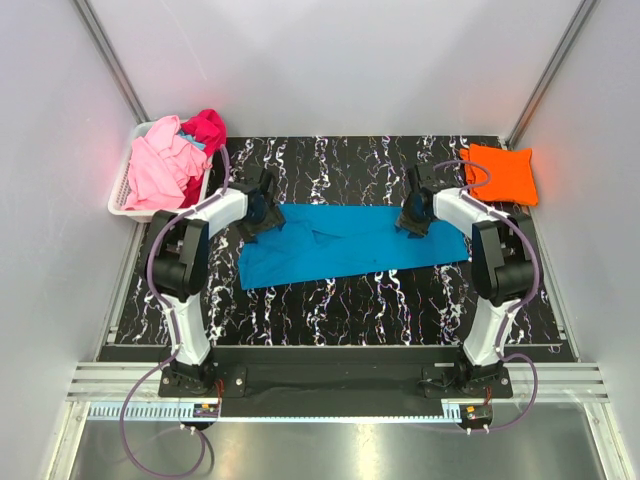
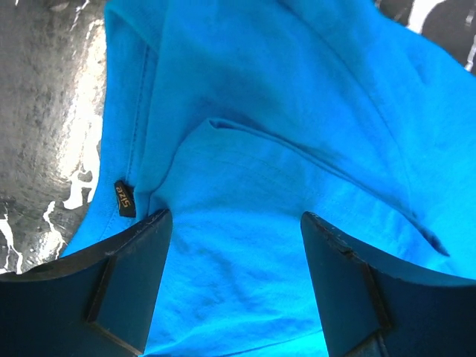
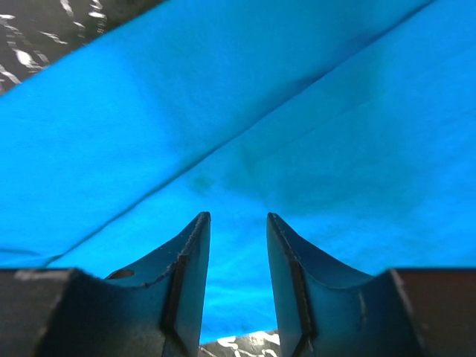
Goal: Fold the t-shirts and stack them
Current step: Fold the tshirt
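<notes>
The turquoise t-shirt [image 1: 350,245] lies spread lengthwise on the table [image 1: 350,310], so the left gripper [image 2: 234,223], jaws wide apart, and the right gripper [image 3: 238,219], jaws narrowly parted and empty, hang over its opposite ends, probably to pinch both together for the next fold

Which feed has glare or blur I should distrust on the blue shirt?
Top external: sharp, evenly lit, a pink glow on the wall by the basket. Left wrist: the table glares almost white, the blue t-shirt is crisp, the left tool dark. Right wrist: the shirt fills the view, slightly soft; the right tool silhouetted.
</notes>
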